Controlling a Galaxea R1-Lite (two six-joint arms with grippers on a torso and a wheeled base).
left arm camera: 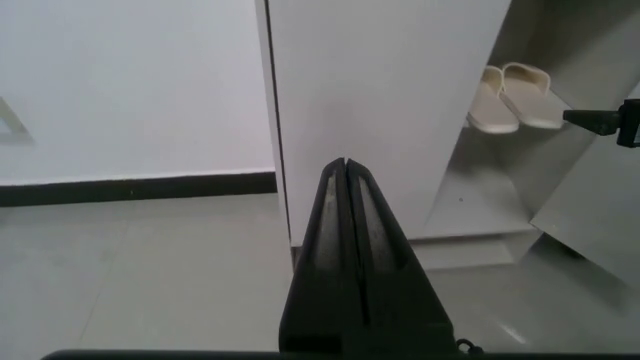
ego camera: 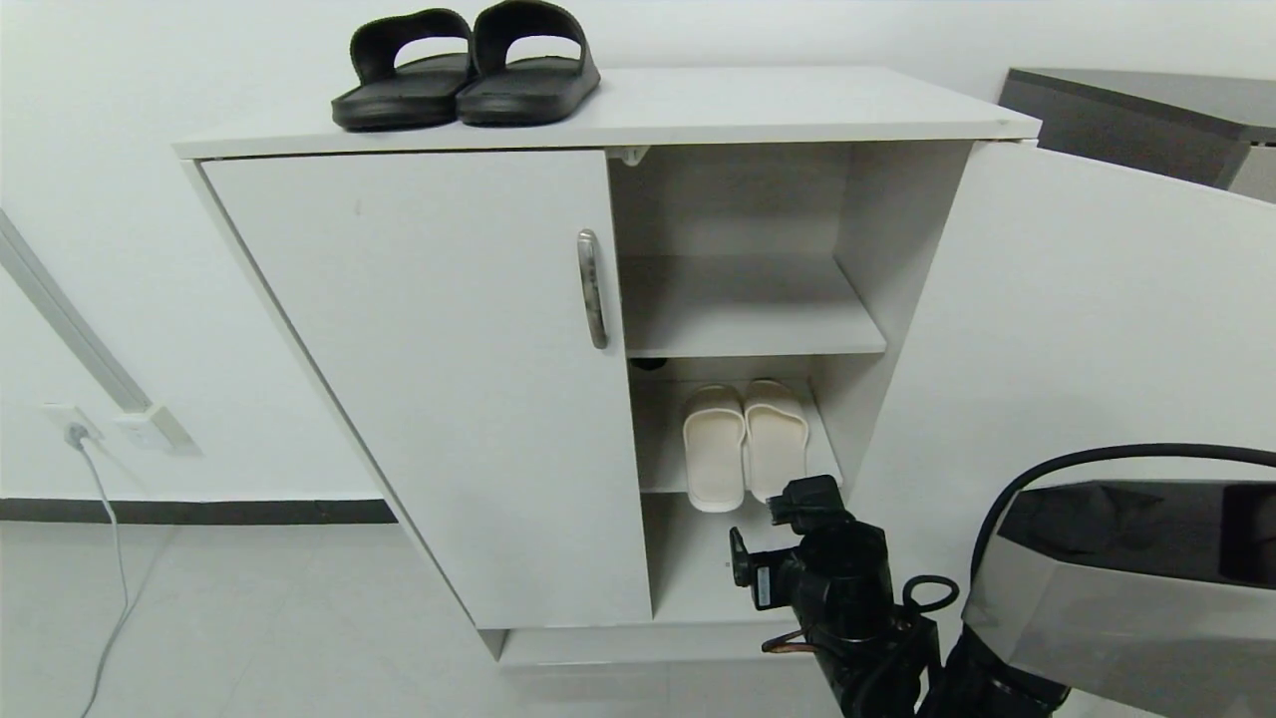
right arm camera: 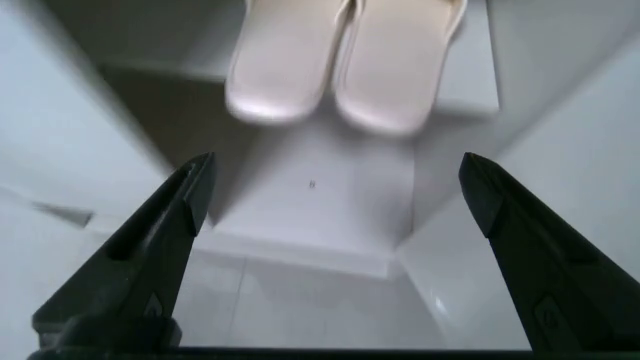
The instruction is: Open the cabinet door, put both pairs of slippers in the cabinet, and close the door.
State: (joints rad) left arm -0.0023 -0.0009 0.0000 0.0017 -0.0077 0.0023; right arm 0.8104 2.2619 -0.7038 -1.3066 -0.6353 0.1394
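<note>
**Cream pair shelved, black pair on the cabinet top**

The cabinet fills the middle of the head view; its right door stands swung open toward the right edge, and its left door is shut. The cream slippers lie side by side on the lower shelf inside, their near ends just past its front edge; the black slippers sit together on the cabinet top, upper left of centre. The right pincer hangs before the open compartment, below the cream pair, spread wide and holding nothing; the left pincer faces the shut door, fingers pressed together, empty.
</note>
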